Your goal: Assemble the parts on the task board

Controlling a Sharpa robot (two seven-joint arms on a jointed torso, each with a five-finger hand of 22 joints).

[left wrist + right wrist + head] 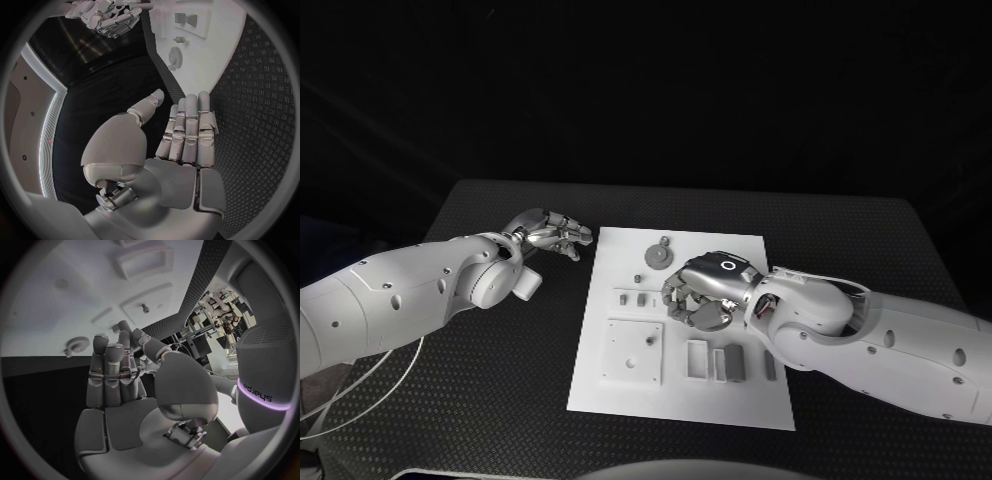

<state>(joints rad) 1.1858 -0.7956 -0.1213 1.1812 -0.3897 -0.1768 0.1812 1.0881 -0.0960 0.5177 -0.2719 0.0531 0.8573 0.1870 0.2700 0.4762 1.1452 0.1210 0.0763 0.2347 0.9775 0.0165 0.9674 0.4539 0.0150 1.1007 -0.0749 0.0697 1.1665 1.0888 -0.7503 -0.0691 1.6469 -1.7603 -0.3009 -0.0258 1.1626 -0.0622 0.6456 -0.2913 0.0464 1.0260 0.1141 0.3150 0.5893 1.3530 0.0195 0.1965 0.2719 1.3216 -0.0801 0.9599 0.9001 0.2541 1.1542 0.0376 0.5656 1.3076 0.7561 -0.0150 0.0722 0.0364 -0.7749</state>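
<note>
The white task board (747,395) lies in the middle of the table with grey parts on it: a gear (658,257) at its far end, small pieces (635,298) at its left side, a square plate (633,350) and upright blocks (727,362) near me. My right hand (702,296) hovers over the board's middle, fingers pointing down, nothing in its grasp. Its wrist view shows the bare palm (122,390), the board (56,295) and the gear (76,345) beyond. My left hand (550,235) hangs beside the board's far left corner, fingers (190,125) straight, holding nothing.
The black textured table (488,380) surrounds the board, with free room left and right of it. A white cable (365,385) loops under my left arm near the table's left front. In the left wrist view the board (206,55) and gear (174,57) lie ahead.
</note>
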